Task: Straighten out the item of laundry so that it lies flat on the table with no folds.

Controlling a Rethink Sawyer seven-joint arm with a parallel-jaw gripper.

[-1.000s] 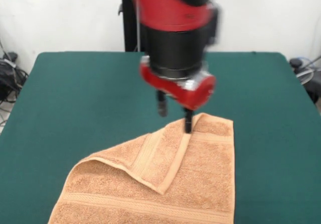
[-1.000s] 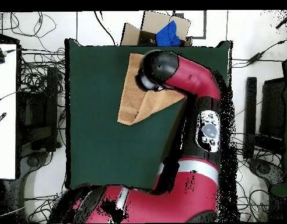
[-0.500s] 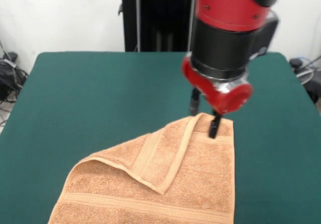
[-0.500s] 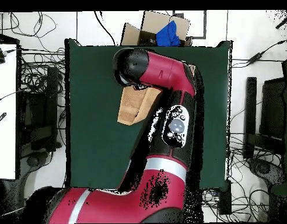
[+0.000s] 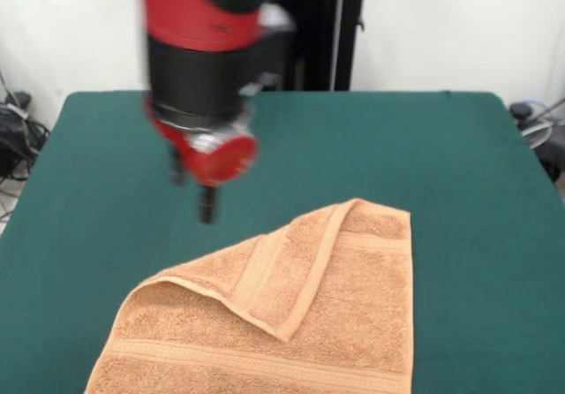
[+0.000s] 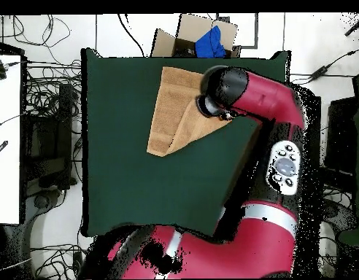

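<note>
The orange-tan item of laundry (image 5: 344, 297) lies near the front edge of the green table (image 5: 459, 155). One corner is folded over onto it, and that flap's tip points toward the front. My gripper (image 5: 192, 191) hangs open and empty over bare table, to the left of the towel's far corner and clear of the cloth. In the overhead view the towel (image 6: 171, 109) lies at the table's (image 6: 124, 175) top edge, and the arm's wrist (image 6: 225, 91) hides the gripper beside the towel's right side.
A cardboard box with something blue in it (image 6: 203, 38) stands just beyond the table's top edge in the overhead view. Cables lie on the floor around the table (image 6: 47, 95). A white surface (image 6: 6, 138) borders the left.
The gripper swung from above the towel's far right corner across to the left, off the cloth and over bare table. The towel's shape has not changed.
</note>
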